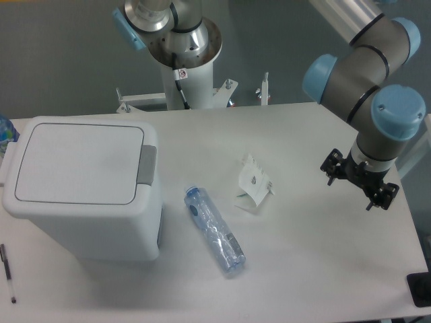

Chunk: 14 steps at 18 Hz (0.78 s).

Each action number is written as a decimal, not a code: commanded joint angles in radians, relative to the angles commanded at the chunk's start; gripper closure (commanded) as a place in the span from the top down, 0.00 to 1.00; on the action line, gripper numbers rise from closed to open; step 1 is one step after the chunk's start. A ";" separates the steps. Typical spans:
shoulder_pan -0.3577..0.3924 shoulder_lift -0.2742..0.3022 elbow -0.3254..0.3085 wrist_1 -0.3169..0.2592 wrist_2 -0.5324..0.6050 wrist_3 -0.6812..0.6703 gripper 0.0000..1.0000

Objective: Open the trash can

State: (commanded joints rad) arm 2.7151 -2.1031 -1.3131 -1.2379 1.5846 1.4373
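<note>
The trash can stands at the desk's 9 o'clock side, lid flat and shut, its grey tab on the edge facing 3 o'clock. Just beside it toward 4 o'clock lies a clear bottle on its side, and past that, near the middle, a folded white card. A pen lies at the 8 o'clock edge. The arm reaches in from 1 o'clock; its pincer hangs at 3 o'clock, well apart from the can, touching nothing, its fingers wide open.
</note>
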 joint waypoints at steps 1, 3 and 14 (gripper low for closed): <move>0.000 0.000 0.000 0.000 0.000 0.000 1.00; 0.000 0.000 0.002 0.000 -0.002 0.000 1.00; -0.005 0.002 -0.006 0.002 0.008 -0.003 1.00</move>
State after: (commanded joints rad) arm 2.7105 -2.1016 -1.3192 -1.2364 1.5923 1.4343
